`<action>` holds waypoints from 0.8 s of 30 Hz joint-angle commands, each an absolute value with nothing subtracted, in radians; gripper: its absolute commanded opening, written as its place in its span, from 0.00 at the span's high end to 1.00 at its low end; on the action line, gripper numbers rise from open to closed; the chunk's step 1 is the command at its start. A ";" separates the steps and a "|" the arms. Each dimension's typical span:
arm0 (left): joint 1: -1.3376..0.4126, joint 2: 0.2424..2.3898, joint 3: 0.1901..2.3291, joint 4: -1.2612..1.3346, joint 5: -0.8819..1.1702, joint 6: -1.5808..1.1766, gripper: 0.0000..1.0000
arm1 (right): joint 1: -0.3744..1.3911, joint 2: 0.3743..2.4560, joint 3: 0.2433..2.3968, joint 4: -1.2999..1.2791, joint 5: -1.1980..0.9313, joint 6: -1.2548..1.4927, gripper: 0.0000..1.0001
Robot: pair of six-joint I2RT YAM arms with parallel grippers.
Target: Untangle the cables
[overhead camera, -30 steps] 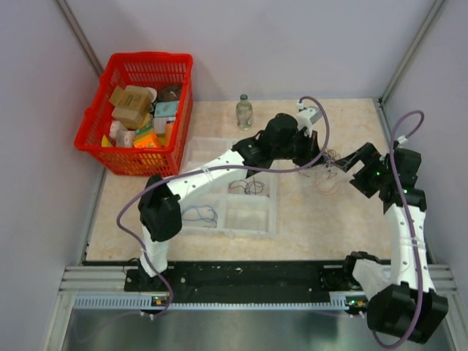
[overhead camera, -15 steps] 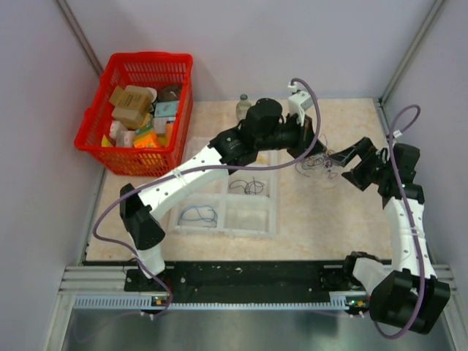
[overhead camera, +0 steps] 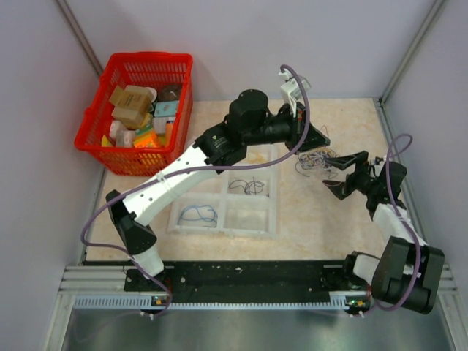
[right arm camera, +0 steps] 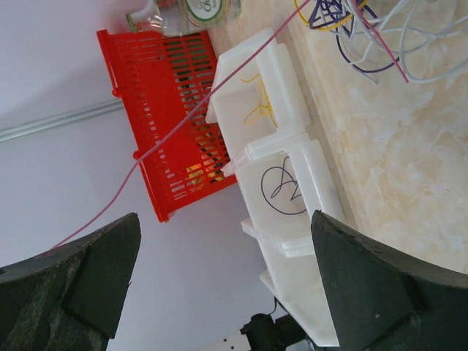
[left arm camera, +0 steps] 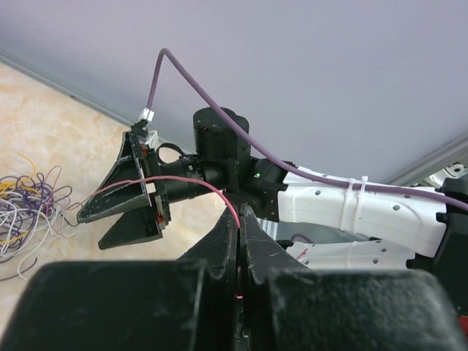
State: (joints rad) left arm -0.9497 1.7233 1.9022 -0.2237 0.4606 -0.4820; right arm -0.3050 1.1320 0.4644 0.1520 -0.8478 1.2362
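The cables [overhead camera: 314,162] lie as a small bunch of thin purple, white and yellowish loops on the table at the back right. They also show in the left wrist view [left arm camera: 25,201] and the right wrist view [right arm camera: 365,29]. My left gripper [overhead camera: 320,138] hangs above the bunch and is shut on a pink strand [left arm camera: 219,194], which arcs from the jaws [left arm camera: 240,218] back towards the bunch. The same strand [right arm camera: 183,124] runs taut across the right wrist view. My right gripper [overhead camera: 339,174] is wide open and empty just right of the bunch [right arm camera: 225,219].
A white compartment tray [overhead camera: 272,208] lies mid-table, with a dark wire loop [overhead camera: 252,186], a blue one [overhead camera: 197,213] and a yellow one [right arm camera: 256,110] in separate cells. A red basket [overhead camera: 139,110] of packets stands at the back left. A glass bottle [right arm camera: 197,9] stands behind the tray.
My left arm has risen and stretched back, drawing the pink strand out of the bunch. My right arm has dropped lower and nearer, its gripper staying open beside the bunch.
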 commanded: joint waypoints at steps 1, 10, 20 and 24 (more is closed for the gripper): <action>-0.945 1.672 1.924 -0.150 0.489 -0.506 1.00 | -0.351 1.082 0.471 0.235 -0.861 1.281 0.01; -0.945 1.672 1.917 -0.092 0.551 -0.571 1.00 | -0.370 1.212 0.601 0.037 -0.800 1.278 0.12; -0.945 1.647 1.898 -0.064 0.566 -0.595 1.00 | -0.344 1.298 0.666 0.150 -0.822 1.411 0.27; -0.946 1.643 1.894 -0.052 0.577 -0.604 1.00 | -0.338 1.341 0.650 0.248 -0.842 1.506 0.34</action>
